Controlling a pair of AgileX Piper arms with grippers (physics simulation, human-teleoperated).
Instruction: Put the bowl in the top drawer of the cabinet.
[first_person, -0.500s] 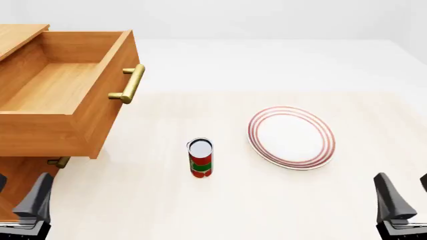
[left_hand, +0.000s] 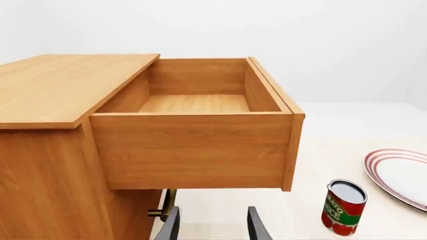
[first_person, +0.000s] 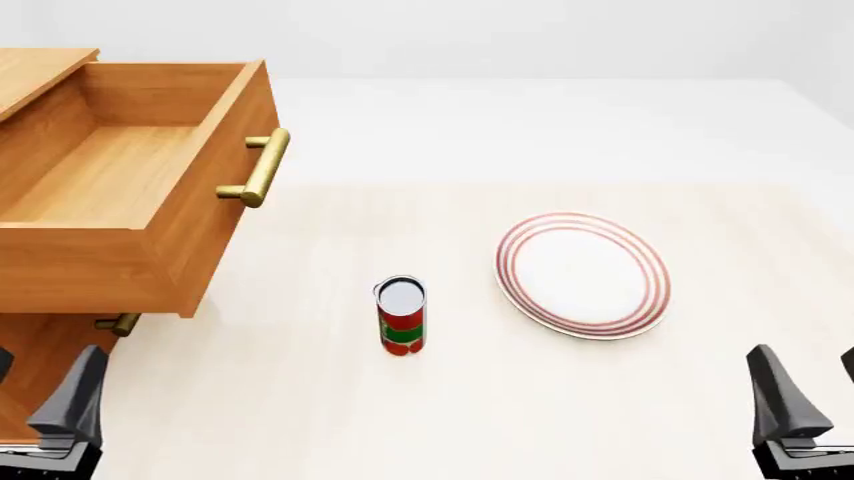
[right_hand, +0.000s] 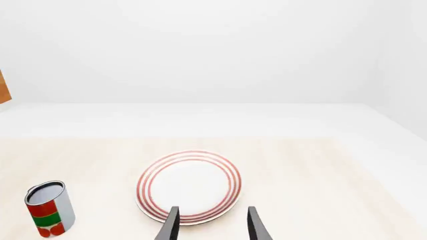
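Plate (first_person: 582, 275), can (first_person: 400, 315), open drawer (first_person: 127, 190)

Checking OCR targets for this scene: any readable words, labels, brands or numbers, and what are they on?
Can: green band carries pale lettering, roughly "...ATO ...UCE" in the left wrist view; only partly visible, too blurred to read for sure.
Plate: red rings only, no text.
Cabinet and open top drawer: plain wood, no text.
Nothing else carries lettering.

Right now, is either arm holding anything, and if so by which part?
Nothing is held. The left gripper and the right gripper both have their jaws apart with only empty space between them, clear of the can and plate.
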